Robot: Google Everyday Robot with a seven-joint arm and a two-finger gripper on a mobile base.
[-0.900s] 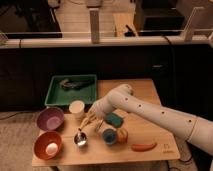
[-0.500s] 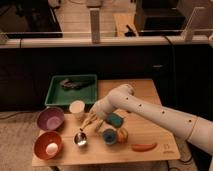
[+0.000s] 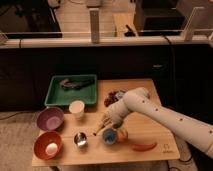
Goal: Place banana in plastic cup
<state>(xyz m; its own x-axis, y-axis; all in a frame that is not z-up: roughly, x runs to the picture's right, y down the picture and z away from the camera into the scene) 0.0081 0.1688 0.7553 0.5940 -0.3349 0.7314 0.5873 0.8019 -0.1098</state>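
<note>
Leftmost, the purple bowl (image 3: 42, 115) looks empty, and the red bowl (image 3: 37, 144) below it holds a white lump (image 3: 51, 148). The green tray (image 3: 52, 98) carries a dark item (image 3: 73, 84). The cream cup (image 3: 76, 108) and the metal cup (image 3: 80, 139) stand on the table (image 3: 100, 156). The arm has visibly shifted from the earlier frames. The gripper (image 3: 100, 126) hangs just left of and above the blue cup (image 3: 109, 135), clamped on the banana (image 3: 104, 121), which shows pale between its tips. An orange fruit (image 3: 123, 134) touches the cup's right side, with a carrot (image 3: 144, 146) beyond.
</note>
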